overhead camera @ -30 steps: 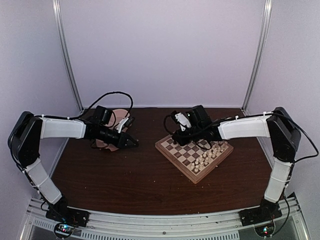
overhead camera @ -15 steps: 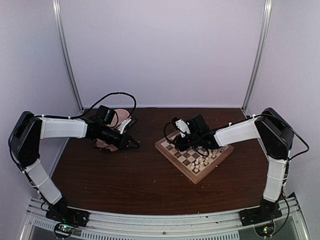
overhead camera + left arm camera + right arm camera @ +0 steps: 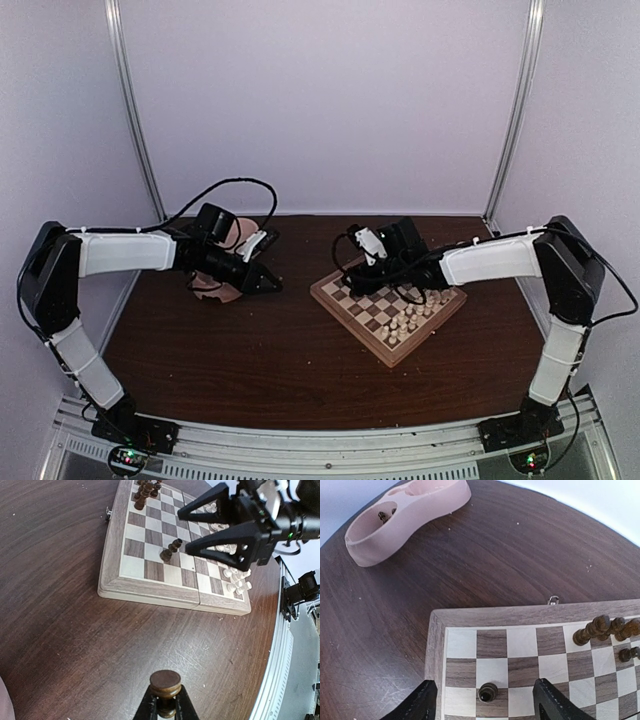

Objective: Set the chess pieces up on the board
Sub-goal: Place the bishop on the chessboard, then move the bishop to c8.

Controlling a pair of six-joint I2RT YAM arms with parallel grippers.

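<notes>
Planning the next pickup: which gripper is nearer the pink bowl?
Left. The left gripper, holding a dark piece, is beside the pink bowl; the right gripper hangs open over the board.

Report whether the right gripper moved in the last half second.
Yes. The right gripper has shifted slightly away from the board's left corner, toward its far corner.

No text, label, brand or number can be read in any view. The chessboard [image 3: 150, 591] shows only plain wood grain on its tan border, and the pink double bowl [image 3: 435, 505] is unmarked on its visible side.
</notes>
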